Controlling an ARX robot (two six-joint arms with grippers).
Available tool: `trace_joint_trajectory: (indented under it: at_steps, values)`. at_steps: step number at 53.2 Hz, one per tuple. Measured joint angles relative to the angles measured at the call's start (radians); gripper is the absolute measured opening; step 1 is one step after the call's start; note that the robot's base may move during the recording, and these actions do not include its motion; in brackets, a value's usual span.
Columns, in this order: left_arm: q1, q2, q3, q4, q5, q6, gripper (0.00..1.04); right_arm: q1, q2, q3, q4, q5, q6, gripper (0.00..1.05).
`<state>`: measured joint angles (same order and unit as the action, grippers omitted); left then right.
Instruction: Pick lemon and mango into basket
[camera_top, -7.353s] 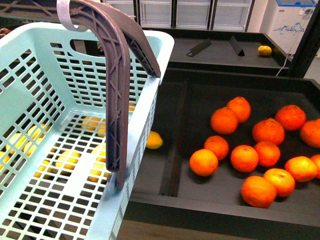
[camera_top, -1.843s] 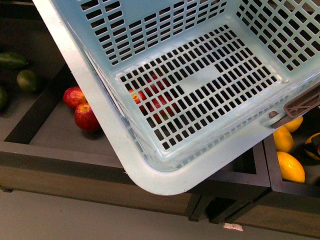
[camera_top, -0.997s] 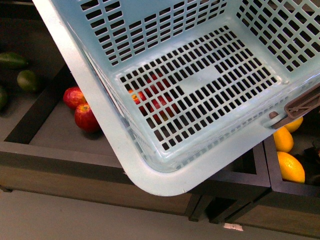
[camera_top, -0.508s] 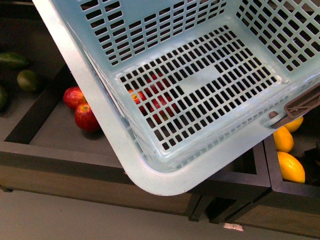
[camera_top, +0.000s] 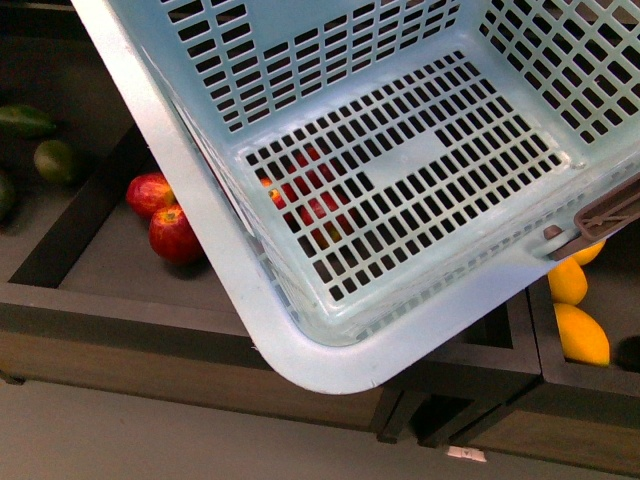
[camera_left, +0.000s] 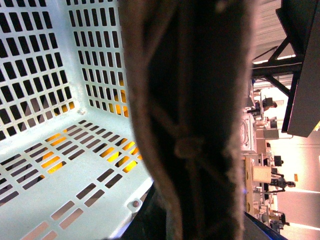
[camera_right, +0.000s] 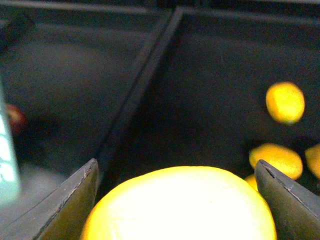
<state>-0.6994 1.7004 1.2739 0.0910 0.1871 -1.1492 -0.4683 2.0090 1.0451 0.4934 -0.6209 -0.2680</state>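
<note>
Shifted slightly rightward since half a second ago, the basket (camera_top: 340, 365) fills most of the front view above the dark fruit bins. Its brown handle (camera_left: 190, 125) lies blurred across the left wrist view, so whether the left pincer is closed cannot be told. The right pincer (camera_right: 176, 167) is clamped on the lemon (camera_right: 180, 205), which sits between its two fingers (camera_right: 60, 205) above a dark bin, outside the basket, with smaller yellow fruits (camera_right: 285, 102) lying beyond it.
</note>
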Motion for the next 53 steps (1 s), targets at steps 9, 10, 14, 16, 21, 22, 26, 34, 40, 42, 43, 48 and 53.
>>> trace_joint_trajectory:
  at_steps: [9,10,14,16,21,22,26,34,40,42,43,48,53]
  values:
    - [0.000,0.000,0.000,0.000,-0.004,0.000,0.06,0.066,-0.208,-0.063,0.121,-0.044,0.166,0.84]
    - [0.000,0.000,0.000,0.000,-0.003,0.000,0.06,0.074,-0.228,-0.068,0.132,-0.045,0.177,0.84]
    - [0.000,0.000,0.000,0.000,-0.002,0.000,0.06,0.118,-0.312,-0.083,0.167,-0.048,0.241,0.84]
    - [0.000,0.000,0.000,0.000,-0.001,0.000,0.06,0.148,-0.353,-0.094,0.174,-0.053,0.258,0.84]
    - [0.000,0.000,0.000,0.000,-0.003,0.000,0.06,0.231,-0.420,-0.139,0.175,-0.054,0.276,0.84]
    - [0.000,0.000,0.000,0.000,-0.002,0.000,0.06,0.245,-0.426,-0.148,0.178,-0.053,0.278,0.84]
    - [0.000,0.000,0.000,0.000,-0.002,0.000,0.06,0.307,-0.451,-0.198,0.191,-0.052,0.280,0.84]
    - [0.000,0.000,0.000,0.000,-0.002,0.000,0.06,0.362,-0.450,-0.229,0.204,-0.044,0.272,0.84]
    - [0.000,0.000,0.000,0.000,-0.002,0.000,0.06,0.394,-0.431,-0.225,0.194,-0.021,0.263,0.84]
    - [0.000,0.000,0.000,0.000,-0.002,0.000,0.06,0.407,-0.413,-0.214,0.190,-0.006,0.260,0.84]
    - [0.000,0.000,0.000,0.000,-0.002,0.000,0.06,0.411,-0.404,-0.208,0.189,0.002,0.260,0.84]
    - [0.000,0.000,0.000,0.000,-0.002,0.000,0.06,0.424,-0.378,-0.187,0.183,0.021,0.256,0.91]
    - [0.000,0.000,0.000,0.000,-0.002,0.000,0.06,0.429,-0.370,-0.179,0.183,0.031,0.261,0.97]
